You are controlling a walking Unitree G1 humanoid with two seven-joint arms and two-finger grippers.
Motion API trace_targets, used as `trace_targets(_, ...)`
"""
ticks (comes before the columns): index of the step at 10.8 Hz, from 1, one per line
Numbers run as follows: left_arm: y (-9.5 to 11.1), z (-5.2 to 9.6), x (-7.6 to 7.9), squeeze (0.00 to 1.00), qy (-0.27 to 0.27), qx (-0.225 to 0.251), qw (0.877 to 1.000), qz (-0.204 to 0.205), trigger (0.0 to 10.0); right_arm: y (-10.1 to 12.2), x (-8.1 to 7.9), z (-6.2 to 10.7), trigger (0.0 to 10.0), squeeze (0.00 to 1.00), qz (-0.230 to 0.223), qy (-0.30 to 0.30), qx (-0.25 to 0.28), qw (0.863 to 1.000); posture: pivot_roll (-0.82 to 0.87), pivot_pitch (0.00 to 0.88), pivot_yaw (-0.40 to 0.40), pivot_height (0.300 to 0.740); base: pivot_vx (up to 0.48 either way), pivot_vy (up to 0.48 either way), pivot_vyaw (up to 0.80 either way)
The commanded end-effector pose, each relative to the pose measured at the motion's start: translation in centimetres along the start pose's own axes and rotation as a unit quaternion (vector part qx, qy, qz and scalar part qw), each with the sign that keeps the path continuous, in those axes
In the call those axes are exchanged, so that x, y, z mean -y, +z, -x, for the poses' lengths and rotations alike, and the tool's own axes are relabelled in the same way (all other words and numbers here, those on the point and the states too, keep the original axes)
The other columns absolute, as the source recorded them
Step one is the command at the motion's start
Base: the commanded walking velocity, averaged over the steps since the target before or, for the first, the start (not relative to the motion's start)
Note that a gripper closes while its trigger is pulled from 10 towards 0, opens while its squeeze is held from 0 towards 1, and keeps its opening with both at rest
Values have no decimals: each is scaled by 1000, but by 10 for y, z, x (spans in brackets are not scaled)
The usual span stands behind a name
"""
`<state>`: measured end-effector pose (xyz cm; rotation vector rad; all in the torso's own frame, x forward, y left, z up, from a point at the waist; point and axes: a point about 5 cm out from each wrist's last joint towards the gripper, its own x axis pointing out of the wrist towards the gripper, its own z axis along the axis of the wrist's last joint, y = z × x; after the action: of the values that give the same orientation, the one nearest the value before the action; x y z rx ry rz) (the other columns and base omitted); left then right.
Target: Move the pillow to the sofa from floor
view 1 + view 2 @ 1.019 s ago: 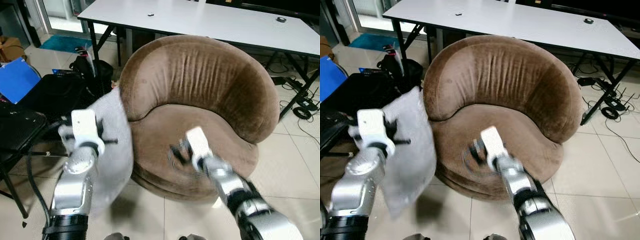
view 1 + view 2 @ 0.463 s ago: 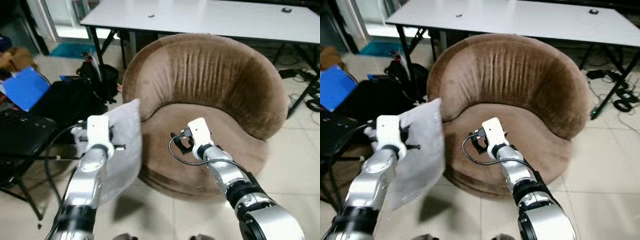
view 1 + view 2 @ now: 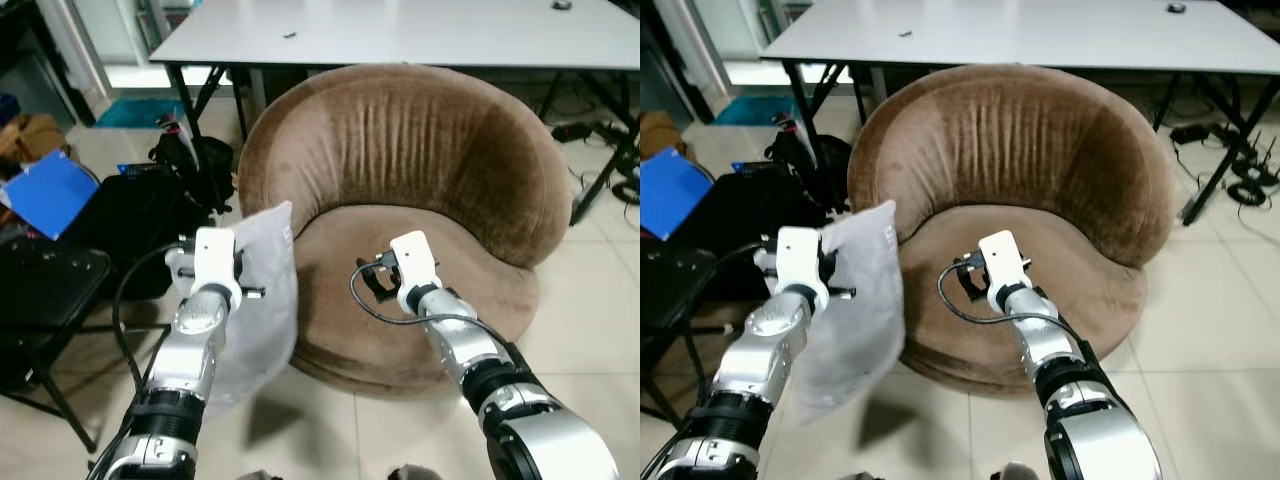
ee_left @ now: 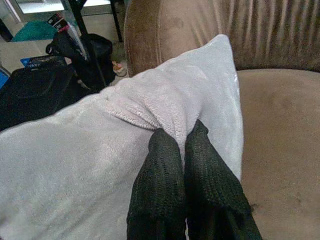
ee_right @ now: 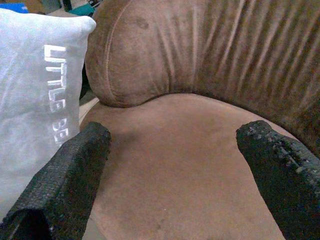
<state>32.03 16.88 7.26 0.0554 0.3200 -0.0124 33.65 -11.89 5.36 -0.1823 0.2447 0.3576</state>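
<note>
— Is the pillow on the sofa already?

— Not yet. My left gripper (image 4: 184,137) pinches the grey pillow (image 3: 262,300) off the floor, lower left, beside the brown sofa (image 3: 400,170). My right gripper (image 5: 172,165) is spread wide over the seat. Only placing remains, I think.

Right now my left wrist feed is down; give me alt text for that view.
The left gripper is shut, pinching a fold of the grey pillow between its black fingers. Beyond the pillow lie the brown sofa seat and backrest, with a black bag on the floor beside it.
</note>
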Motion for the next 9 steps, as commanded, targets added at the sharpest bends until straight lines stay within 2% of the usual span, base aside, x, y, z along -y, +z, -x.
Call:
trace_targets(1,21,-5,0,0,-3,43,999,-15,10000,2,-3,0,10000,0,-1,-2,10,1000,-201,0,115,740,0,0,0)
trace_targets(5,19,-9,8,0,-21,49,998,-22,10000,-4,0,4,10000,0,-8,-16,10,1000,-228,0,142,740,0,0,0)
trace_targets(9,15,-9,6,0,-17,56,997,-40,10000,-5,-3,5,10000,0,-9,-14,9,1000,-222,0,142,740,0,0,0)
